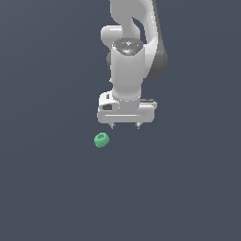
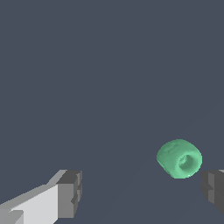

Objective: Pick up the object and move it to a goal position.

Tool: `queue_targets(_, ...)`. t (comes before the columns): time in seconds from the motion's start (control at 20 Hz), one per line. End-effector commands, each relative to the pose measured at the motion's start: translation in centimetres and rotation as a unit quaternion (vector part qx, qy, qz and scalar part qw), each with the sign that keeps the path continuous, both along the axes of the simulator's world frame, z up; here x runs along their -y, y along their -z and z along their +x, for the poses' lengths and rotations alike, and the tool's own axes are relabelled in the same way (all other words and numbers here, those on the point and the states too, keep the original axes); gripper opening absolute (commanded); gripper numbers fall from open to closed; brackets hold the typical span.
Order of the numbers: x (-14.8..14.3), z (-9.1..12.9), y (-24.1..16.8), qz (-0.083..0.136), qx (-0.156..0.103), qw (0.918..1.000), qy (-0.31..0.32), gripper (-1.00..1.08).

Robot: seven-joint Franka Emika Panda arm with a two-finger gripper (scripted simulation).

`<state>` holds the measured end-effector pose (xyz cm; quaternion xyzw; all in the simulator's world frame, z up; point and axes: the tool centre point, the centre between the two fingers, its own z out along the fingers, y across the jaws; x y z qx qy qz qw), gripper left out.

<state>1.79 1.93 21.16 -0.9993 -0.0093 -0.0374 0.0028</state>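
A: Item one, risk. The gripper [image 1: 125, 126] hangs with its two fingers spread wide and nothing between them. The green lump [image 1: 101, 140] is not centred under it. If the gripper descends from here, one fingertip [image 2: 213, 189] is likely to land on or clip the lump and knock it away, since a piece this small and rounded probably rolls easily.

B: Cause?

A: Lateral offset. In the wrist view the lump [image 2: 180, 159] sits close beside one dark finger pad and well apart from the other pad [image 2: 70, 192], so it lies near the edge of the gap, not its middle. A closing pinch there would probably push it sideways instead of trapping it.

B: Item two, location of the lump.

A: Below the fingertips and off to the exterior view's left of the gripper, just outside the nearer finger; not touching either one. Its dimpled face shows in the wrist view. No goal marker is visible in either view.
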Motion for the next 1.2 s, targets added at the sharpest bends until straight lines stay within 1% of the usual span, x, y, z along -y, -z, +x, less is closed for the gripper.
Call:
queue_targets(0.0,0.7,-0.1,0.8,0.003,-0.003,0.9996,0.028,1.00)
queue_targets(0.15,1.8,-0.3,1.9,0.006,-0.007,0.9975,0.069,1.00)
queue_targets(0.25,2.6,-0.4,2.7,0.009,-0.010,0.9947,0.102,1.00)
queue_targets(0.35,3.5,-0.6,3.7,0.011,-0.014,0.9903,0.138,1.00)
queue_targets(0.5,4.9,-1.0,5.1,0.014,-0.019,0.9810,0.193,1.00)
queue_targets(0.65,6.4,-1.4,6.5,0.015,-0.023,0.9686,0.247,1.00)
queue_targets(0.85,8.2,-2.0,8.2,0.016,-0.028,0.9484,0.315,1.00)
queue_targets(1.15,10.3,-2.8,10.1,0.015,-0.033,0.9200,0.390,1.00)
